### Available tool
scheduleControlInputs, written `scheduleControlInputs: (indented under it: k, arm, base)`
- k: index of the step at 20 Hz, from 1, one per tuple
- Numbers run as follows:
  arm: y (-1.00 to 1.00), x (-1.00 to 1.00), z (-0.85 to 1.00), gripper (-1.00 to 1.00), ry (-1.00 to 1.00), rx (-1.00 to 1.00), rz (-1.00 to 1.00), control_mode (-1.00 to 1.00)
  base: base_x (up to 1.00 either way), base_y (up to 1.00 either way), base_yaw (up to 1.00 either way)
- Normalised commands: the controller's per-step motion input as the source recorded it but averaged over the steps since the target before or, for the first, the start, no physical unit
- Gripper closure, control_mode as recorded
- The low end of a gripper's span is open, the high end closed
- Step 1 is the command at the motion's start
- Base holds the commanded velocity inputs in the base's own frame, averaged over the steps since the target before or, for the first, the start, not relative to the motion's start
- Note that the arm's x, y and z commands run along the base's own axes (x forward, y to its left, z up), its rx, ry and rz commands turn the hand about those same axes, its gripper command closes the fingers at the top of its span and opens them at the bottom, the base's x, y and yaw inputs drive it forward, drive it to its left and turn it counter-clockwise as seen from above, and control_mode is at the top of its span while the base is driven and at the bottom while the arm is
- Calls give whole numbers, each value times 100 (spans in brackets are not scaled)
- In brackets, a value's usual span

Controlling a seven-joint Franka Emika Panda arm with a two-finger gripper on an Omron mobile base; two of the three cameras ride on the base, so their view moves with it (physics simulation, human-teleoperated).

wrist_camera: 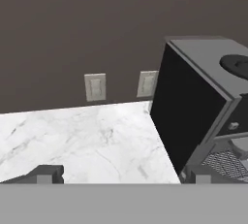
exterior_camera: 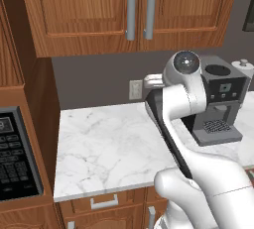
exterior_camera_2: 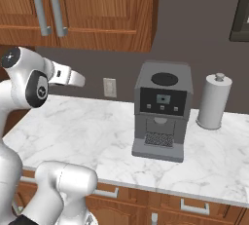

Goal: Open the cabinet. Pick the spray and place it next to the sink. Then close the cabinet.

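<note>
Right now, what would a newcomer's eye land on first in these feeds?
The boxy grey coffee machine on the white marble counter, with the paper towel roll to its right by the wall. Above hangs the brown cabinet, both doors shut, grey bar handles meeting at the middle. The gripper hangs open over the counter, empty, left of the machine.

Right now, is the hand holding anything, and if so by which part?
Nothing is held. In the hand view the hand is open, its two fingertips wide apart with only bare marble counter between them, beside the coffee machine.
</note>
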Motion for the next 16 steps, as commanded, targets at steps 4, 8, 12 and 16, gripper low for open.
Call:
scheduleControlInputs:
  k: [4, 8, 12, 16]
  arm:
    - [2, -8, 53, -100, 0, 0, -1, -100]
    - [0, -1, 50, -100, 0, 0, 0, -100]
    - [0, 0, 45, -100, 0, 0, 0, -100]
    - [4, 2, 37, -100, 0, 0, 3, -100]
  base:
    - [0, 0, 0]
    - [0, 0, 0]
    - [0, 0, 0]
    - [0, 0, 0]
